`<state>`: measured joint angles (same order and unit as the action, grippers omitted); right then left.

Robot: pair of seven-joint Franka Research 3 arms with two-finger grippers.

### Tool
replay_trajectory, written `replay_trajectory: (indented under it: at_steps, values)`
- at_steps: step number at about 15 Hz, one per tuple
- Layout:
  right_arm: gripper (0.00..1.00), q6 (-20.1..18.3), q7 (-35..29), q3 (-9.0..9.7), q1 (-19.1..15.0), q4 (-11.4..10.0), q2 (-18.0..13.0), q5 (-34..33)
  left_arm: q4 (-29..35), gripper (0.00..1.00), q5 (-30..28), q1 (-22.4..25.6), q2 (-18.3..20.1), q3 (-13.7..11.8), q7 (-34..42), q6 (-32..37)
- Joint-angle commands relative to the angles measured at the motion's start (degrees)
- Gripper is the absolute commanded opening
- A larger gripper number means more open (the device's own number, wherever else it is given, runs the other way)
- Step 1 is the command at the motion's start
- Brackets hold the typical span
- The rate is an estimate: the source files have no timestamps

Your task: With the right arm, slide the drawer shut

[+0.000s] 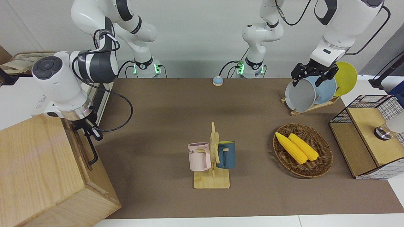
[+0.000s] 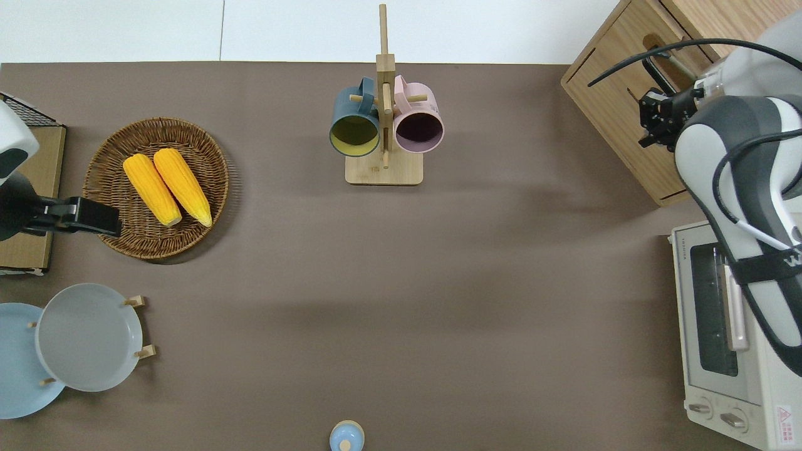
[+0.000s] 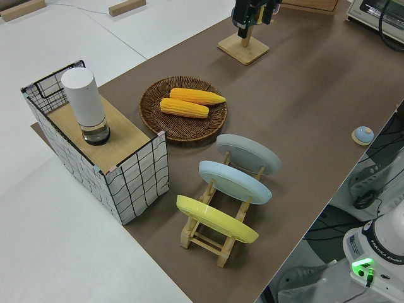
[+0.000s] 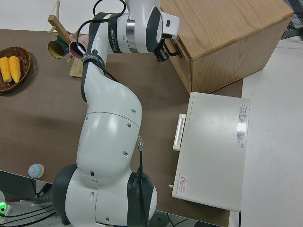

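Nearest the robots, a small blue round button (image 2: 346,436) sits on the brown table mat (image 2: 401,282), with a white toaster oven with a steel bar handle (image 2: 727,326) at the right arm's end and a wooden plate rack (image 1: 311,107) holding three plates, grey, blue and yellow, at the left arm's end. Left arm parked; its fingers are wide open. Mid-table: a round wicker basket (image 2: 113,163) with two yellow corn cobs (image 2: 166,188), beside a black wire-and-wood rack (image 1: 369,135) carrying one white cylinder. Farther out, a wooden mug tree (image 2: 383,125) holds two mugs, one dark blue, one pink. Nothing lies between these and the box. The big pale-wood box (image 1: 38,170) stands at the right arm's end, farther from the robots than the oven. Its wide shallow pale-wood drawer (image 2: 620,109) faces the table middle, long axis running along the box front, and looks flush or nearly so. The black two-finger right gripper (image 2: 658,116) is at the drawer front by the black loop handle (image 1: 92,151); finger gap can't be told.
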<state>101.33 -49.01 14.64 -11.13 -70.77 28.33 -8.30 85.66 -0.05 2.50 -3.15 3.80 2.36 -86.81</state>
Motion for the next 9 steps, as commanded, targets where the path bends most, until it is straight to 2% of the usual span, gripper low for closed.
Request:
replay_trajectory:
  at_steps: [1, 2, 5, 6, 7, 9]
  values:
    - [0.000, -0.9, 1.3, -0.31, 4.0, 0.5, -1.3, -0.9, -0.6, 0.99, 1.0, -0.4, 0.3, 0.0, -0.6, 1.0]
    - [0.000, -0.9, 1.5, -0.40, 4.8, -0.5, -2.6, -0.9, -0.5, 0.99, 1.0, -0.4, 0.3, 0.0, -0.6, 1.0]
    - [0.000, -1.1, 4.7, -0.40, 7.1, -6.8, -8.4, -0.7, -0.6, 0.99, 1.0, -0.4, 0.2, 0.0, -0.6, 1.0]
    - [0.000, -2.0, 7.2, -0.40, 7.9, -8.4, -10.4, -0.6, -0.6, 0.99, 1.0, -0.4, 0.3, 0.0, -0.6, 1.0]
    - [0.000, -4.4, 11.2, -0.40, 8.6, -9.9, -12.4, -0.4, -0.5, 0.99, 1.0, -0.4, 0.3, 0.0, -0.6, 1.0]
    - [0.000, -6.7, 17.5, -0.40, 10.2, -11.9, -15.7, -0.2, -0.6, 0.99, 1.0, -0.4, 0.3, 0.0, -0.6, 1.0]
